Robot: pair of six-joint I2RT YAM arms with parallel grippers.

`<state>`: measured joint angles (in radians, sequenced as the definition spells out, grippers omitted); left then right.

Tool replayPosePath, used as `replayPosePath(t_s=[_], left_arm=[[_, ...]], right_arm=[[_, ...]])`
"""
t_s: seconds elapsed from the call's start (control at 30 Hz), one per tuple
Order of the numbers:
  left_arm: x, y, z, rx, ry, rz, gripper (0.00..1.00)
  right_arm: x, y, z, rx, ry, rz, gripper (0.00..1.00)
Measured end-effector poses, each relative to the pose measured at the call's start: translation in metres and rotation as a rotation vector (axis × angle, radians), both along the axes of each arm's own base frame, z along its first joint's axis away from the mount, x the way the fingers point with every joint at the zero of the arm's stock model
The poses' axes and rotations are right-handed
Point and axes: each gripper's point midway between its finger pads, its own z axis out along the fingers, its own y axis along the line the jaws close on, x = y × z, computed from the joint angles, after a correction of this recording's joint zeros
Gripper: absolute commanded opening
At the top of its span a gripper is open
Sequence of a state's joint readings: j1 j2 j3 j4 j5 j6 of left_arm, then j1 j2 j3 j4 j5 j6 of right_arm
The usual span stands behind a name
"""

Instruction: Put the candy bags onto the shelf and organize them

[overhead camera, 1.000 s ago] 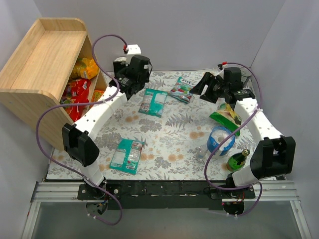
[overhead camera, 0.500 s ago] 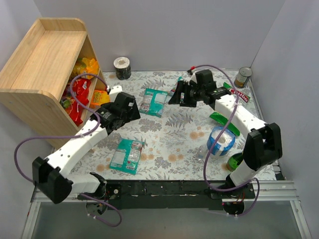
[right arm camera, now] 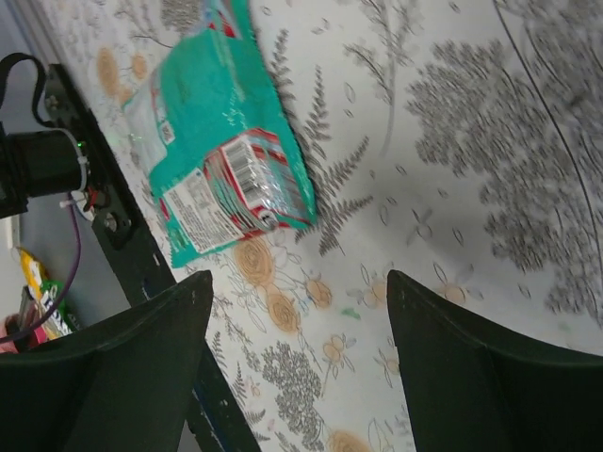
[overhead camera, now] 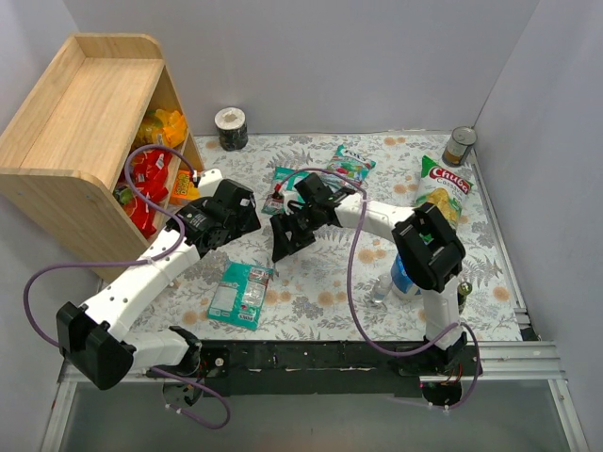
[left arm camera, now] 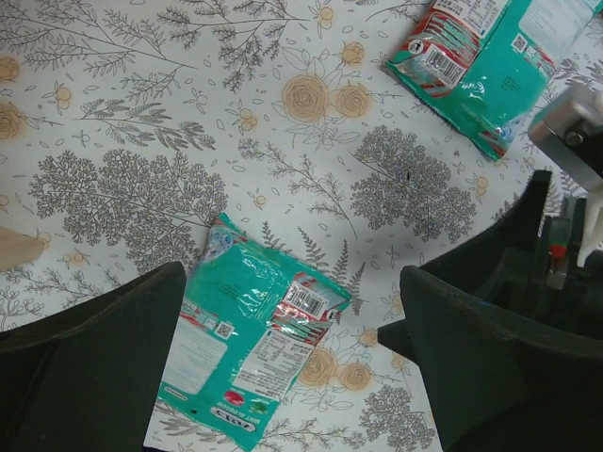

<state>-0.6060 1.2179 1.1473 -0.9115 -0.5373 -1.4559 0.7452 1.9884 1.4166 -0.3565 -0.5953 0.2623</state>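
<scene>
The wooden shelf stands at the far left with orange-yellow and red candy bags on its tiers. A teal candy bag lies near the front; it also shows in the left wrist view and the right wrist view. A second teal bag lies mid-table, partly under the right arm. A third bag lies further back. My left gripper is open and empty above the mat. My right gripper is open and empty beside it.
A green-and-white snack bag and a tin can sit at the back right. A tape roll stands by the back wall. A blue-and-white roll shows behind the right arm. The two wrists are close together.
The left arm has swung from the back down to the shelf front. The right arm has swept from the back right across to the centre, uncovering the snack bag.
</scene>
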Motion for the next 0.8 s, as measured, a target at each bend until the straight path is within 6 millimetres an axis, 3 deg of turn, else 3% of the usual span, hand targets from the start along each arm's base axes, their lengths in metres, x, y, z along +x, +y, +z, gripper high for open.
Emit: replayPosePath(t_s=[0.23,0.37,0.5,0.8], left_arm=[[0.0,-0.001,0.004,-0.004,0.002,-0.005,0.98],[-0.001,-0.001,0.006,-0.001,0.004,-0.012,0.98],[0.001,-0.003,0.015,-0.007,-0.012,-0.021,0.98],[0.005,-0.004,0.028,-0.011,-0.035,-0.033,0.98]], right_arm=[[0.011,0.037,0.004,0.129,-0.046,0.137,0.82],[0.013,0.05,-0.007,0.176,-0.042,0.189,0.82],[-0.003,0.061,-0.026,0.199,0.016,0.246,0.81],[-0.042,0.091,-0.025,0.282,0.05,0.378,0.77]])
